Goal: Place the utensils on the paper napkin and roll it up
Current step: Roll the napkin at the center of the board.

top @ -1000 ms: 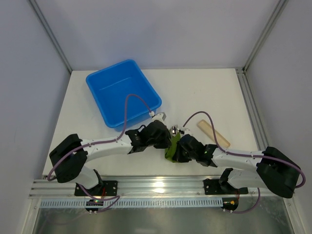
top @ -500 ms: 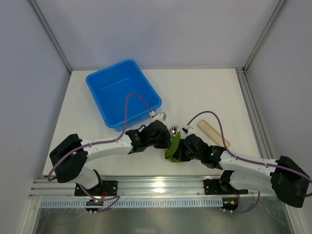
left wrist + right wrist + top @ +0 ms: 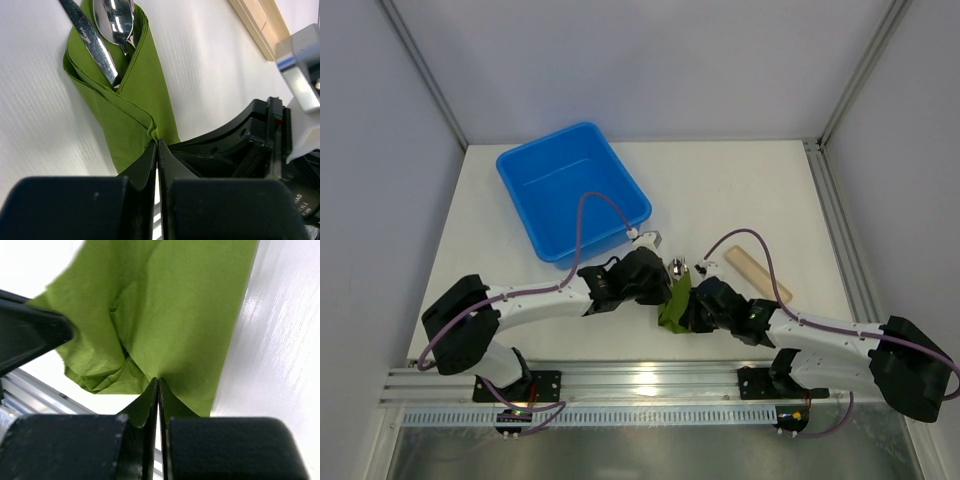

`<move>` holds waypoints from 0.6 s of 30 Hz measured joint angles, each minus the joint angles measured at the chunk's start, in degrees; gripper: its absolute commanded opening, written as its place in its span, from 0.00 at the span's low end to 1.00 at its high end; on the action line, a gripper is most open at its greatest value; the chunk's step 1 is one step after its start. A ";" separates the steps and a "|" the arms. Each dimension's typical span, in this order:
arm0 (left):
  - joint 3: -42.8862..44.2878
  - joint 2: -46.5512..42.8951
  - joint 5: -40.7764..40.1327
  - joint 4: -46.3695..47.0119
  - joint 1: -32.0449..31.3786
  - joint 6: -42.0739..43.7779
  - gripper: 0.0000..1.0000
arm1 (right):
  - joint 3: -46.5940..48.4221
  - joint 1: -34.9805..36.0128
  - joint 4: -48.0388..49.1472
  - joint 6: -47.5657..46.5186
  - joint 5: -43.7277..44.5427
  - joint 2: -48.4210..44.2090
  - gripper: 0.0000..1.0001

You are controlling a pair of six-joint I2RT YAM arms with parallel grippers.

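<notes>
A blue bin point(image 3: 525, 170) sits at the table's point(image 3: 760, 190) far left. Near the middle front, the left gripper point(image 3: 158, 142) is closed tight, pinching a fold of the green paper napkin point(image 3: 142, 100). The napkin wraps 3 utensils point(image 3: 677, 267), among them a knife point(image 3: 95, 42) and a spoon point(image 3: 115, 20), whose ends stick out. The right gripper point(image 3: 158, 381) is pinched shut on the napkin's other side. A beige wooden stick point(image 3: 757, 272) lies just right.
</notes>
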 measured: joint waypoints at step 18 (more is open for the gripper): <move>6.95 5.46 0.15 0.02 -1.55 0.00 0.00 | -2.27 0.00 4.33 0.39 -1.22 1.88 0.04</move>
